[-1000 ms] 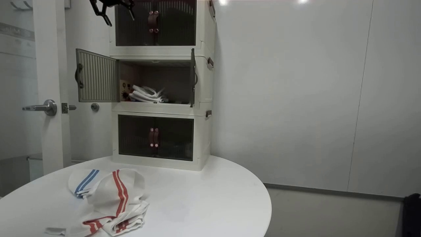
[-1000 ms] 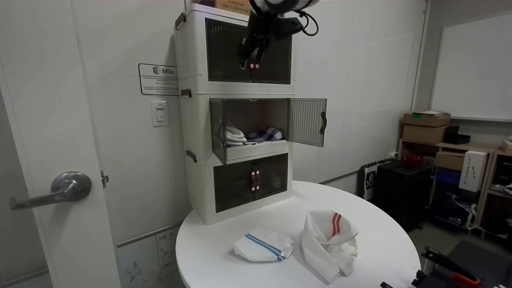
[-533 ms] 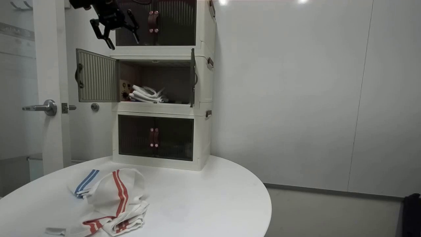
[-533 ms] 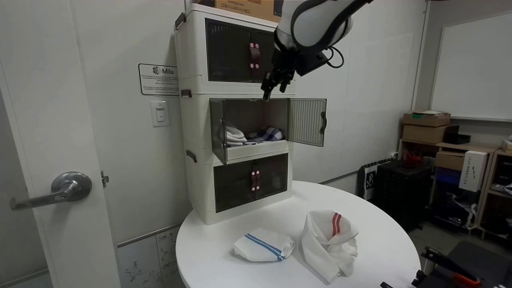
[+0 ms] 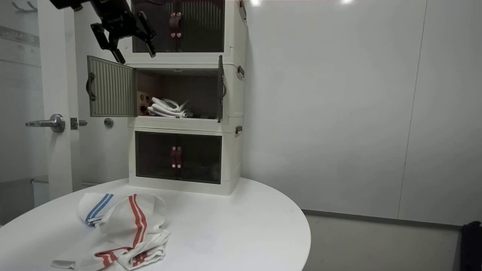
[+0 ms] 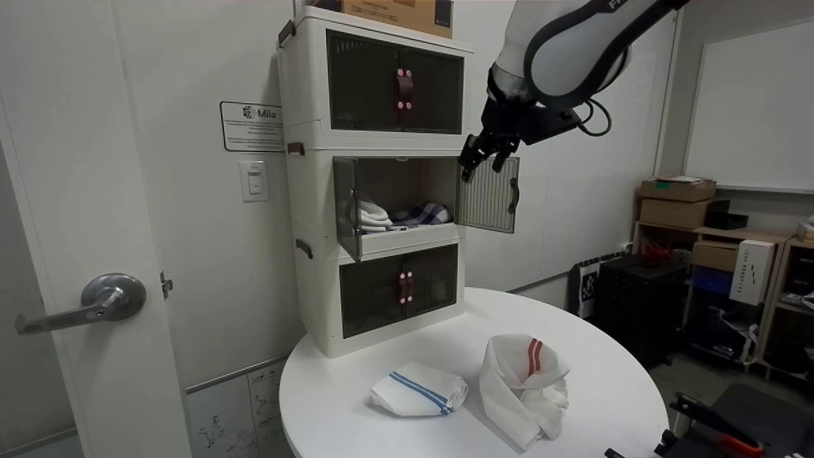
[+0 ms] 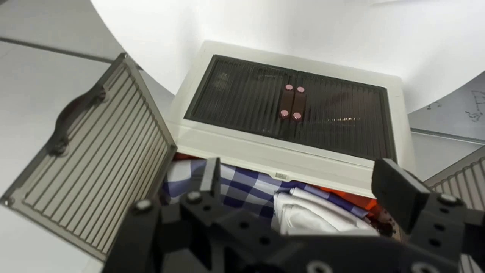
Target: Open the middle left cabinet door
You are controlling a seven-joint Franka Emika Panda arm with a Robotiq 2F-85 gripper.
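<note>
The middle left cabinet door [image 5: 113, 88] stands swung wide open in both exterior views, nearly edge-on in one of them. Its ribbed dark panel partly shows at the right edge of the upside-down wrist view [image 7: 468, 180]. The same tier's right-hand door [image 6: 489, 194] is also open, and it is large at left in the wrist view [image 7: 94, 159]. My gripper [image 5: 136, 57] is open and empty. It hangs in front of the middle tier's upper part, apart from the cabinet [image 6: 482, 173]. In the wrist view its spread fingers [image 7: 297, 167] frame the compartment.
White towels [image 5: 167, 108] and a blue checked cloth [image 6: 423, 214] lie inside the middle tier. The top tier doors [image 6: 362, 83] and bottom tier doors [image 5: 156, 156] are shut. Blue-striped [image 6: 420, 389] and red-striped [image 6: 524, 394] cloths lie on the round white table [image 5: 241, 226].
My gripper has come down from the top tier's height and backed away from the cabinet, towards the right in an exterior view. Both middle doors and the cloths have not moved.
</note>
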